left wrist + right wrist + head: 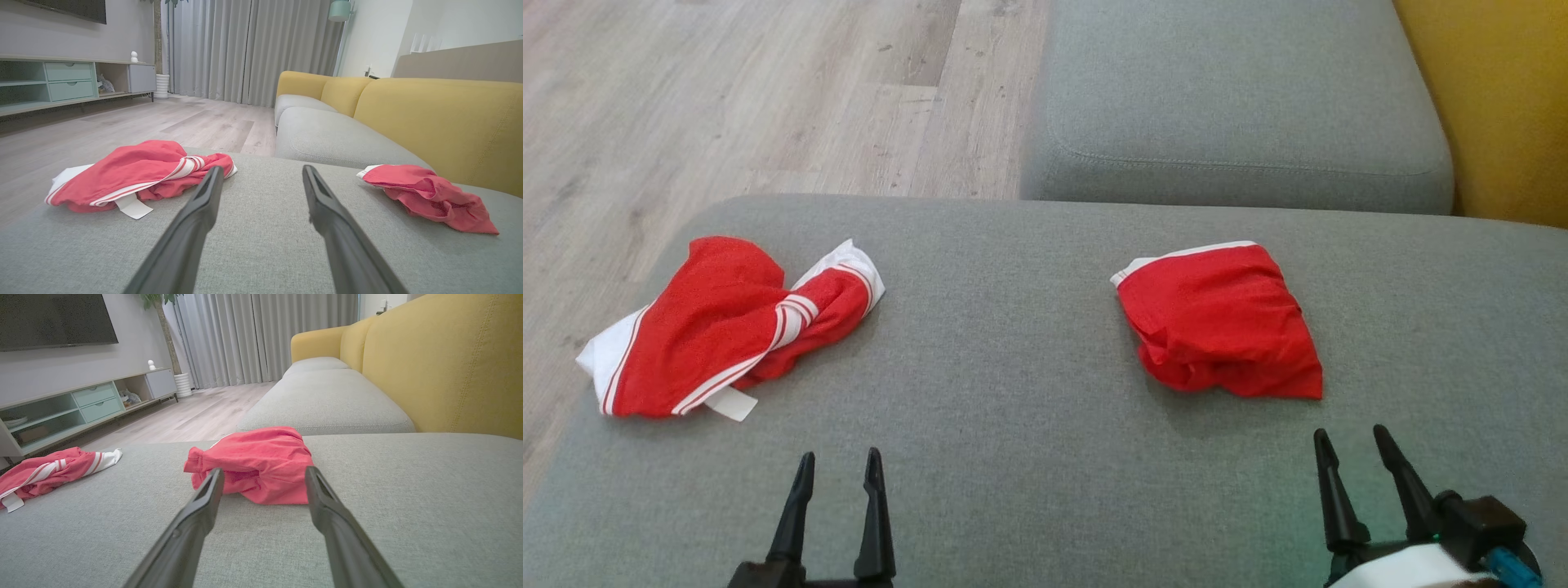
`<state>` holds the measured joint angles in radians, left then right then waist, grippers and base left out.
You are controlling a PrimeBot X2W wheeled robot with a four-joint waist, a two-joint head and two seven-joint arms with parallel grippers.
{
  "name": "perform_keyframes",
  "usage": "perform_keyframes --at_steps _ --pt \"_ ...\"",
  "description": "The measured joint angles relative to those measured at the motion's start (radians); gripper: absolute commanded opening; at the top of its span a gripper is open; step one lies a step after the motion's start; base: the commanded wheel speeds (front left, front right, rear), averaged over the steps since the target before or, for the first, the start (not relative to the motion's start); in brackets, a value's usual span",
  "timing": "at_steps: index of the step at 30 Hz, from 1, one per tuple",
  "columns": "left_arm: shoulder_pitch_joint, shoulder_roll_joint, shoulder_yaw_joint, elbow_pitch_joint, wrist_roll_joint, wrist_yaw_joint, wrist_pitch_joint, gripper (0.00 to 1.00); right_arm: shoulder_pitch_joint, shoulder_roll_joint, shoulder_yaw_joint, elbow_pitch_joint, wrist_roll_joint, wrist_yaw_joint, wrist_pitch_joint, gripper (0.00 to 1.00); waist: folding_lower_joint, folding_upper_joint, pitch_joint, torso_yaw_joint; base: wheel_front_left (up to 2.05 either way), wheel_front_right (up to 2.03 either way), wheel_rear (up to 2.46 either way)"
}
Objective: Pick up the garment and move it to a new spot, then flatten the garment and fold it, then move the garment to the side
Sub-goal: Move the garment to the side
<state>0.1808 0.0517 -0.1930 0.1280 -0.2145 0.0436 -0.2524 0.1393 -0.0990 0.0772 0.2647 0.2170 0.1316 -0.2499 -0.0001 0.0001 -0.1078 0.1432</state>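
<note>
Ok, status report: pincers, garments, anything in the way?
Left pincer open, empty; right pincer open, empty. Crumpled red white-striped garment lies left on grey fabric cushion, untouched; crumpled white-edged red garment lies right. Nothing seen blocking either.

Soft, even daylight fills every view, brightest at the curtains [253, 49]. Faint, diffuse shadows hug the near edges of the right garment [1221, 322] and the striped garment [719, 327]. The head view is slightly grainy. Wrist views bow lines at their edges, and the left claw [262, 171] blurs toward the bottom edge.
</note>
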Motion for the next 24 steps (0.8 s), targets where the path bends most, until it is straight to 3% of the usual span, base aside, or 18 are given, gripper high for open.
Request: perform_keyframes --at_steps 24 --pt "0.009 0.0 0.002 0.034 0.031 -0.023 0.0 1.0 0.018 0.034 -0.007 -0.012 -0.025 0.0 0.0 1.0 0.0002 0.0 0.0 -0.022 0.0 0.0 0.0"
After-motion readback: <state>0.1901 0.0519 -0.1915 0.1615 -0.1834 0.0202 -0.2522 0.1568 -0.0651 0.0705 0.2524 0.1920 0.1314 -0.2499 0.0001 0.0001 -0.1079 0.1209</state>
